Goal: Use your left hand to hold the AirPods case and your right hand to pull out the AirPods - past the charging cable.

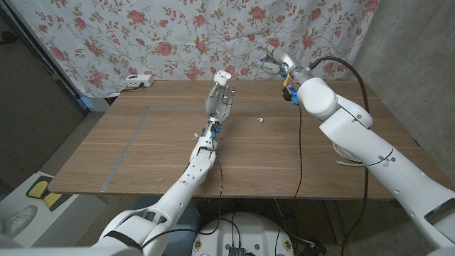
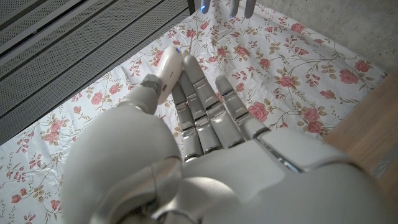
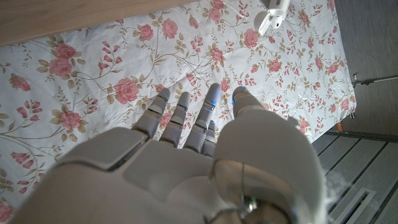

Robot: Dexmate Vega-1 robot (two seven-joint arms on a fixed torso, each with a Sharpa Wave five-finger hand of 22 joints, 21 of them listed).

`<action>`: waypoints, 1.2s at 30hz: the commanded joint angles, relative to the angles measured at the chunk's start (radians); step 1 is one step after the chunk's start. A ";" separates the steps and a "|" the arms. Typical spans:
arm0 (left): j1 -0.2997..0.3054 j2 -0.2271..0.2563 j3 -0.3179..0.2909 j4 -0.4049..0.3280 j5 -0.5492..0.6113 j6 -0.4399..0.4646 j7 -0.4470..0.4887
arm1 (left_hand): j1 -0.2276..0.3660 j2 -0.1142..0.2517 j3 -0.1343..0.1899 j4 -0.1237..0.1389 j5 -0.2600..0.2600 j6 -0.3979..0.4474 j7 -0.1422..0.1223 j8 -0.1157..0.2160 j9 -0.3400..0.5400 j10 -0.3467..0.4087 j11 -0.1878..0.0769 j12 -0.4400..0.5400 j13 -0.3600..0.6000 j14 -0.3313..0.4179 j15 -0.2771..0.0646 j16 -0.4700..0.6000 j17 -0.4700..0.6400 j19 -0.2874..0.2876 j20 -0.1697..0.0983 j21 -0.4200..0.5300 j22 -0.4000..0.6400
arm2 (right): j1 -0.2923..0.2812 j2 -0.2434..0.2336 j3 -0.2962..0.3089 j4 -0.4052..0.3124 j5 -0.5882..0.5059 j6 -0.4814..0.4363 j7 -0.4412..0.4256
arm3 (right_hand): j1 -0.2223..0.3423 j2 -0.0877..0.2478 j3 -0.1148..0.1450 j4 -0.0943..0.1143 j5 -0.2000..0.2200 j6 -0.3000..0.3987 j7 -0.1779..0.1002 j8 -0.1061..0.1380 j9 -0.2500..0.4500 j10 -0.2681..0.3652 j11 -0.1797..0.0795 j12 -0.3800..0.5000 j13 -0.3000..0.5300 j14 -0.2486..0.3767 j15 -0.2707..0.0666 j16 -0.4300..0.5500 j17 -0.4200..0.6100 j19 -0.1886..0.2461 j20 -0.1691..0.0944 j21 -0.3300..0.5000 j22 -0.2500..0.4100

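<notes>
While the left robot hand [image 1: 221, 99] stands raised above the middle of the wooden desk [image 1: 142, 149], fingers pointing forward, it pinches the white AirPods case [image 1: 223, 76] at its fingertips, the case sitting above the palm against the floral backdrop [image 1: 178, 35]. Right robot hand [image 1: 270, 60] is lifted near the desk's far edge, well apart from the case, fingers loosely extended in the wrist view; it holds nothing. Small white piece [image 1: 260, 119] lies on the desk between both arms.
</notes>
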 commanded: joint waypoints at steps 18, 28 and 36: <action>-0.002 0.006 0.000 -0.016 0.038 -0.018 -0.025 | 0.112 0.101 -0.009 0.009 0.002 0.013 -0.018 0.010 0.264 0.026 -0.034 0.008 0.006 -0.012 0.002 -0.007 0.022 -0.011 -0.001 0.012 0.000 | 0.138 0.055 -0.114 0.043 -0.024 -0.048 0.087 | 0.037 0.000 0.020 -0.042 0.008 -0.007 0.009 0.004 0.003 -0.004 0.023 -0.003 0.000 -0.007 -0.042 -0.009 -0.003 -0.006 0.007 0.000 0.003; 0.002 0.033 0.021 -0.034 0.084 -0.043 0.025 | 0.116 0.101 -0.011 0.010 0.001 0.017 -0.016 0.012 0.258 0.024 -0.031 0.013 0.003 -0.013 0.002 -0.009 0.031 -0.015 0.001 0.017 -0.001 | 0.128 0.056 -0.099 0.050 -0.014 -0.023 0.091 | 0.036 0.001 0.020 -0.044 0.009 -0.009 0.011 0.004 0.002 -0.009 0.020 -0.004 0.001 -0.009 -0.043 -0.009 -0.002 -0.007 0.007 0.001 0.003; -0.009 0.035 0.031 -0.018 0.093 -0.049 0.023 | 0.118 0.101 -0.012 0.010 0.001 0.019 -0.013 0.014 0.253 0.023 -0.029 0.016 0.000 -0.013 0.003 -0.011 0.037 -0.016 0.002 0.021 -0.001 | 0.111 0.057 -0.082 0.055 0.000 0.018 0.078 | 0.036 0.001 0.021 -0.047 0.009 -0.010 0.008 0.005 0.002 -0.014 0.017 -0.006 0.002 -0.011 -0.049 -0.009 0.000 -0.007 0.006 0.002 0.003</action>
